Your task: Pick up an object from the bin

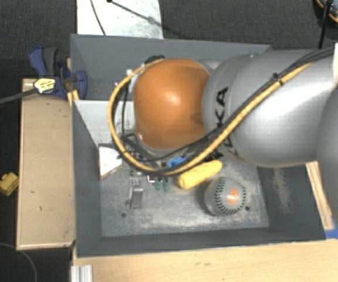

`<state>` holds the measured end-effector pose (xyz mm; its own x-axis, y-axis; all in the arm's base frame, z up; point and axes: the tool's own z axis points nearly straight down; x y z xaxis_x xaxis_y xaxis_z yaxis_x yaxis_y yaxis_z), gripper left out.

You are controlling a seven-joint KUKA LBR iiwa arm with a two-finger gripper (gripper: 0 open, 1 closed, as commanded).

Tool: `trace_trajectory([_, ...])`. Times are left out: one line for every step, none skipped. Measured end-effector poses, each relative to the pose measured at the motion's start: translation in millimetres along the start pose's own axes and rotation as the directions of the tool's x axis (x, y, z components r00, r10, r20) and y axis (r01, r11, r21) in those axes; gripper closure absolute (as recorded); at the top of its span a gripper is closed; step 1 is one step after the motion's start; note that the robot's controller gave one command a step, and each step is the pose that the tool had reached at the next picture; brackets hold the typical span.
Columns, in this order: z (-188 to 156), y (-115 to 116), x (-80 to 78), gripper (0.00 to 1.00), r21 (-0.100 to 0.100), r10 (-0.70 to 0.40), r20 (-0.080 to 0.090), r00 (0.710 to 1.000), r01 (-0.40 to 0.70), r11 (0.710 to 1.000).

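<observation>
Camera view, near to far. By front wall of bin [174,239], right of middle: round grey ribbed object [224,195], orange centre. Just behind it, mid-floor: yellow oblong piece [200,174], smooth, rounded ends, lying tilted at lower edge of orange wrist cover [169,101]. Further left: small grey metal part [135,195], white wedge [109,159]. Jaw state: cannot tell.

Yellow banana-like thing [200,174] just beside a round grey ball [224,196] with orange mark, perhaps a baseball.

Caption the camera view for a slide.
KUKA arm reaching into grey bin, beside a yellow stick and a round grey ball.
</observation>
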<state>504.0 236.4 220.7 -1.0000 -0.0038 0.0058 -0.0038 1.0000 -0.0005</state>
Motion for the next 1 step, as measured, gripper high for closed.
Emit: trace_trajectory([-4.6,-1.4,-2.0,0.0,-0.002,0.005,0.008,1.0,-0.005,1.0])
